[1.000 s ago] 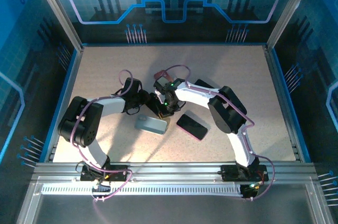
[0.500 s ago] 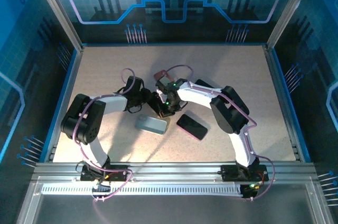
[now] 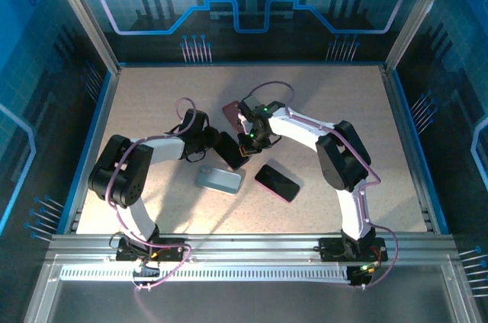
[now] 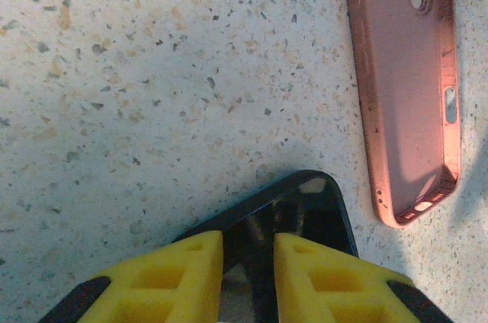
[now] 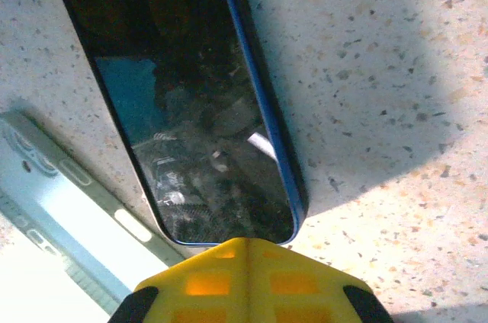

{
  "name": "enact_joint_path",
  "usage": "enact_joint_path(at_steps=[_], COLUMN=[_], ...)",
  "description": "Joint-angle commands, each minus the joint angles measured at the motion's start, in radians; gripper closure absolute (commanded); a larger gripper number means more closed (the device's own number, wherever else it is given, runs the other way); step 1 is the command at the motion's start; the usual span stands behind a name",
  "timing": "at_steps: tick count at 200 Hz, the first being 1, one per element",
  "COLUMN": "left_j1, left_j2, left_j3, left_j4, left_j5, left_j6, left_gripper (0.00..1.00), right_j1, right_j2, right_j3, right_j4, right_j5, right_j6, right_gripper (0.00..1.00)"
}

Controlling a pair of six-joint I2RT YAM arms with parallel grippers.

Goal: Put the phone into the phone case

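Note:
A dark phone with a blue edge (image 3: 234, 152) lies slanted at the table's middle. My left gripper (image 3: 219, 142) is part open at its left end, and its yellow fingers (image 4: 191, 277) don't grip the black glass (image 4: 305, 209). In the right wrist view the phone (image 5: 183, 102) stretches away from my right gripper (image 5: 245, 258). That gripper is shut and empty, its tip at the phone's near end. From above, the right gripper (image 3: 247, 141) sits at the phone's right side. A pink phone case (image 3: 231, 112) lies open side up just behind, and shows beside the phone (image 4: 404, 71).
A pale grey-blue case (image 3: 218, 180) lies in front of the phone, its edge visible (image 5: 46, 209) in the right wrist view. A second dark phone in a magenta case (image 3: 277, 182) rests to the right. Blue walls and aluminium posts ring the speckled table (image 3: 152, 102).
The right gripper has drawn back up and to the right, uncovering more of the phone. The left arm shifted slightly and is still at the phone's end.

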Motion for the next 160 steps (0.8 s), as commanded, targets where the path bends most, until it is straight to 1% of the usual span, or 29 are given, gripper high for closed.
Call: enact_joint_path(at_steps=[1,88,122,160], left_j1=[-0.011,-0.015,-0.02,-0.024], left_j2=[-0.041,-0.012,0.015,0.05], left_j3=[0.019,0.023,0.034,0.035], left_j4=[-0.044,-0.034,-0.028,-0.016], left_j5=[0.001,0.008,0.012,0.018], left_j6=[0.009,-0.001,-0.002,-0.004], left_gripper=[0.75,0.75,0.75,0.8], right_j1=[-0.006,-0.012,0.006,0.036], right_j2=[0.035,0.103,0.133,0.159], right_j3=[0.025,0.035,0.025,-0.029], right_j4=[-0.045,-0.035,-0.053,-0.046], right_j5=[0.04,0.04,0.061,0.068], right_j6=[-0.034,-0.049,-0.065,-0.066], right_gripper=[1.0,1.0,1.0,1.0])
